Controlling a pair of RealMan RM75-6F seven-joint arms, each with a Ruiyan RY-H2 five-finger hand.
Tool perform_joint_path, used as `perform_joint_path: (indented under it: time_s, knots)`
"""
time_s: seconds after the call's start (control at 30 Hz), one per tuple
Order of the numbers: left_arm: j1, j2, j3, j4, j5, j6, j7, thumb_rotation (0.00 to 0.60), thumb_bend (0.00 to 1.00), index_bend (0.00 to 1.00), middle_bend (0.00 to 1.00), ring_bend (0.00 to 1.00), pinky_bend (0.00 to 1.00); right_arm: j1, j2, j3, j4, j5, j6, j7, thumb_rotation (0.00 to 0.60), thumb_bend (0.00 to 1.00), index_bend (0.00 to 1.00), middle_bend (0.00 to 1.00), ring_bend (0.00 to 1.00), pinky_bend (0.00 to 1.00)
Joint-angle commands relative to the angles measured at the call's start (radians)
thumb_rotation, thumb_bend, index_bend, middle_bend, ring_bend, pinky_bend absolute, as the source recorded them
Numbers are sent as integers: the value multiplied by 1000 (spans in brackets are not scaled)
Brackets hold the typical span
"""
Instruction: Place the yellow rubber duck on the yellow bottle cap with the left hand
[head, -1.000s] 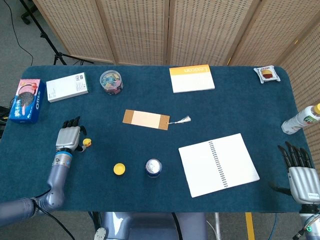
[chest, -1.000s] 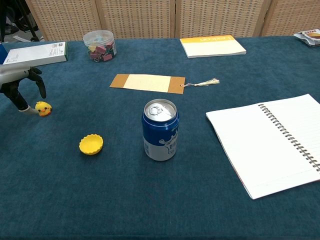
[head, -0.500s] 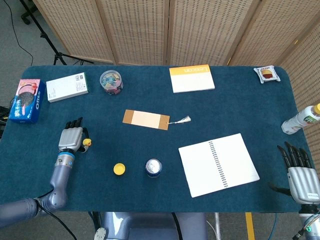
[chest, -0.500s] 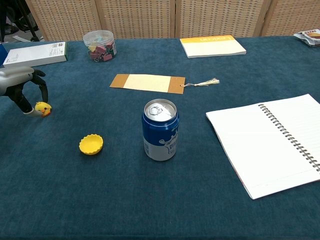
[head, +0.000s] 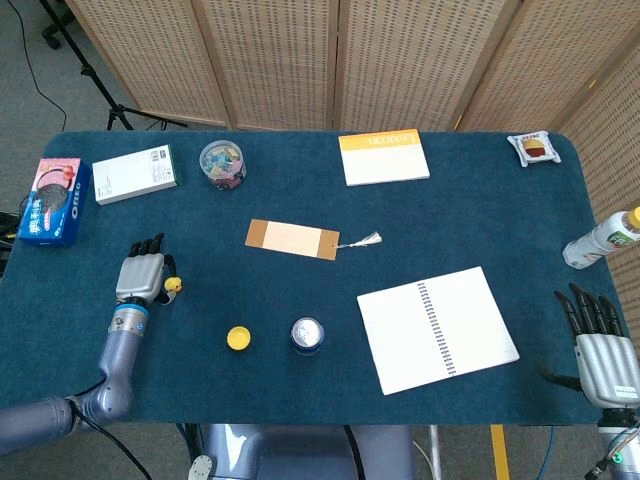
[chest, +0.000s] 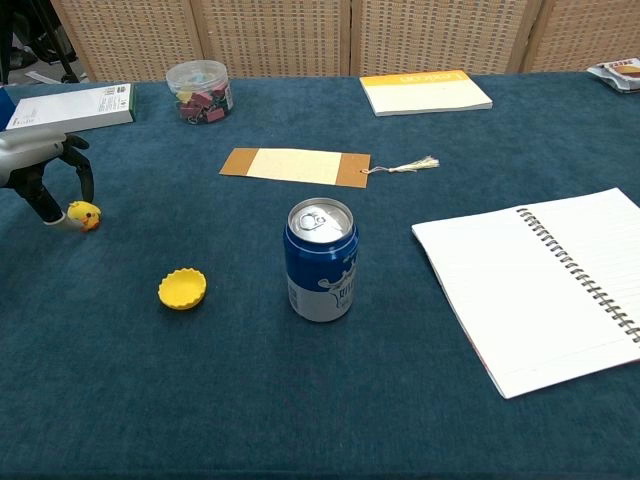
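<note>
- Left hand (head: 141, 275): you had it low over the table's left side, palm down, dark fingers (chest: 84, 172) curved downward. In the chest view its fingertips were right at the duck, one on each side. Whether they actually pinched the toy or only touched it, I cannot tell.
- Yellow rubber duck (chest: 84, 215): small, orange beak, sitting at your left hand's fingertips, on the side toward the table's middle. In the head view (head: 173, 285) it showed just beside the hand's edge.
- Yellow bottle cap (chest: 182, 289): lying open side up on the cloth, near your left hand, off toward the can and closer to the robot. It was apart from the duck; nothing rested on it.
- Blue drink can (chest: 322, 259): upright, just beyond the cap from your left hand.
- Right hand (head: 598, 341): you had it at the table's near right corner, fingers straight and slightly spread, holding nothing. Only the head view showed it.
- Open spiral notebook (head: 437, 328): blank pages, lying between the can and your right hand.
- Plastic bottle (head: 602, 238): upright at the table's edge, beyond your right hand.
- Bookmark with tassel (head: 293, 239): flat, farther out from your left hand, toward the middle.
- Jar of clips (head: 222, 163), white box (head: 134, 174) and cookie pack (head: 55, 200): all well beyond your left hand, along the far left.
- Orange-topped pad (head: 384, 157) and snack packet (head: 534, 148): at the far edge, well apart from both hands.
- Blue table cloth (head: 200, 390): under everything listed.
</note>
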Motion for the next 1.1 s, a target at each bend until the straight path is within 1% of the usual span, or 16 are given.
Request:
perform_joint_path:
  time_s: [0.03, 0.3, 0.53, 0.8, 0.97, 1.1]
  knots:
    - [-2, 5, -5, -9, 1, 2, 1, 600, 265, 562, 0, 17, 0, 0, 0, 0, -1, 0, -1, -2, 600, 0, 25, 0, 0, 0]
    - [-14, 25, -22, -64, 10, 20, 18, 600, 265, 562, 0, 16, 0, -1, 1, -1, -4, -2, 2, -5, 600, 0, 25, 0, 0, 0]
    - [-32, 46, -30, -140, 24, 38, 43, 600, 265, 564, 0, 16, 0, -17, 16, -6, -19, -23, 35, 3, 600, 0, 25, 0, 0, 0]
    - [-46, 42, -19, -219, 68, 73, 71, 600, 265, 565, 0, 16, 0, -42, 33, -18, -45, -62, 86, 3, 600, 0, 26, 0, 0, 0]
    - [-58, 24, -8, -240, 101, 76, 80, 600, 264, 565, 0, 16, 0, -60, 44, -31, -63, -104, 123, -10, 600, 0, 25, 0, 0, 0]
    - [-67, 8, 2, -252, 127, 82, 91, 600, 264, 566, 0, 16, 0, -67, 47, -33, -66, -112, 133, -12, 600, 0, 26, 0, 0, 0]
